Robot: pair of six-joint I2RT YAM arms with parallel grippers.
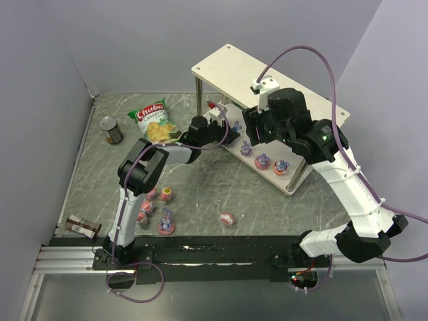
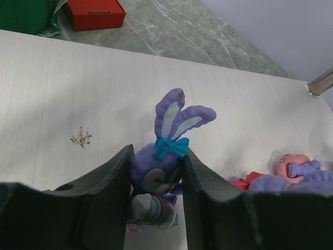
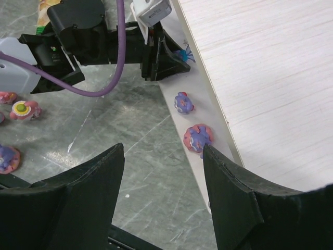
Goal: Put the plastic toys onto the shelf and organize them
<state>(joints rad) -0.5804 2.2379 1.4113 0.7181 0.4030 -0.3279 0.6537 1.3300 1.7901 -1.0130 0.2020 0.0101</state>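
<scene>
Closest in the left wrist view, the left claw point(image 2: 156, 198) is nearly closed. Its two dark fingers point(image 2: 104, 203) press against the sides of a purple bunny toy point(image 2: 158, 172) with a blue bow and upright ears. The bunny is over the lower board point(image 2: 62, 94) of the shelf point(image 1: 267, 73), toward its left end; I cannot tell whether its base rests on the wood. Just to its right on the same board lie more figures point(image 2: 294, 172), pink and purple. From above, three small toys point(image 1: 263, 160) sit in a row along the front edge of the lower board, toward its right end. The right claw point(image 3: 162, 156) hangs over that front edge, its jaws wide apart with nothing between them. Several loose toys point(image 1: 166, 224) are scattered on the grey table point(image 1: 200, 194) beside the left arm, well apart from the shelf. A green chip bag point(image 1: 155, 120) and a dark can point(image 1: 111, 130) sit at the far left. A red box point(image 2: 96, 13) lies on the table past the board's far edge.
</scene>
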